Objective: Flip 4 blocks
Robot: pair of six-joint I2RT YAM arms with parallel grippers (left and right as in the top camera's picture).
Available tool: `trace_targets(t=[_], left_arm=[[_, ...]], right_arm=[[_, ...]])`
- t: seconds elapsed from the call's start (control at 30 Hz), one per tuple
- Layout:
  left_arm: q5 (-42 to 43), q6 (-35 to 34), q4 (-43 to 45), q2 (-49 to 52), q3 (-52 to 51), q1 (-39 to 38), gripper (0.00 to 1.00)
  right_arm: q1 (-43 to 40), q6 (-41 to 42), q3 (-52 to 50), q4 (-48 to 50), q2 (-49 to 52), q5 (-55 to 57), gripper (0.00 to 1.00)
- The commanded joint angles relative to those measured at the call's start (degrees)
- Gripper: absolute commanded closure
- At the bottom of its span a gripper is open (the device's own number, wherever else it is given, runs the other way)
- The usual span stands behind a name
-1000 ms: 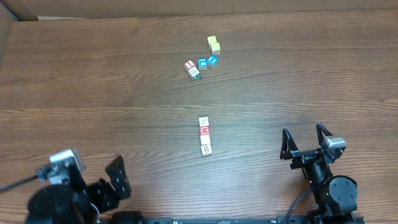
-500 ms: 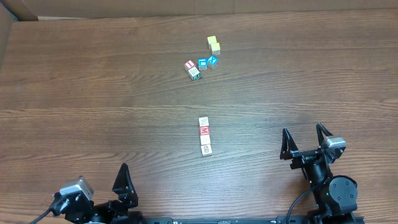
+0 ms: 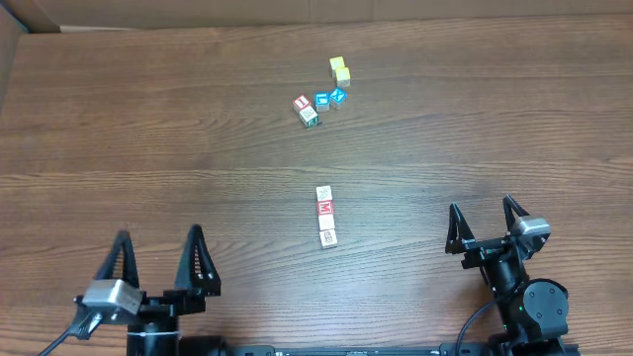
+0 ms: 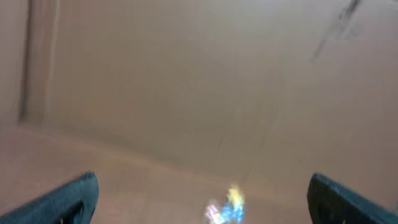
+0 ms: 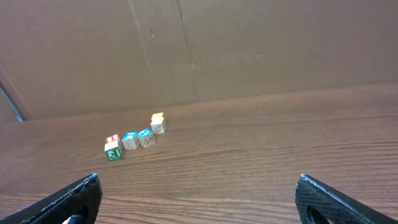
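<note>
Wooden table point(image 3: 148, 119), both arms low in the frame: left gripper point(image 3: 158, 237) and right gripper point(image 3: 482, 206) spread wide, holding nothing. The blocks point(image 3: 324, 216) sit in a row mid-frame, more near upper centre. Probably light, hard, slick-ish; I'd pinch opposite flat sides.

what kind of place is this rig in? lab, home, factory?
Probably a lab test bench: a wood-grain table, a cardboard wall behind it, and the left gripper and right gripper open at the near edge, with small alphabet blocks laid out.
</note>
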Motion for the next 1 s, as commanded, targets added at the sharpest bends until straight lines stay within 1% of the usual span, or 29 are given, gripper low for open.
trace_targets(t=[0.0,0.2,0.27,0.4,0.57,0.97], left_arm=[[3.67,0.9,11.54,-0.68,-3.85,0.0,0.0],[4.96,0.9,43.28,-0.68,-12.28,0.0,0.0],[4.98,0.9,51.76,-0.68,-15.08,0.0,0.0],[4.98,0.87,61.92,-0.68,-19.54,0.0,0.0],[4.66,0.9,67.1,-0.68,-23.69,0.0,0.0],[4.46,0.92,67.73,-0.68,-31.5,0.0,0.0]], right_arm=[[-0.17,-0.22,-0.61,0.35,-0.57,-0.33,0.0],[-0.17,-0.22,-0.61,0.35,-0.57,-0.33,0.0],[-0.17,-0.22,-0.61,0.35,-0.57,-0.33,0.0],[-0.17,-0.22,-0.61,0.35,-0.57,-0.33,0.0],[-0.17,-0.22,-0.61,0.35,-0.57,-0.33,0.0],[-0.17,-0.22,-0.61,0.35,-0.57,-0.33,0.0]])
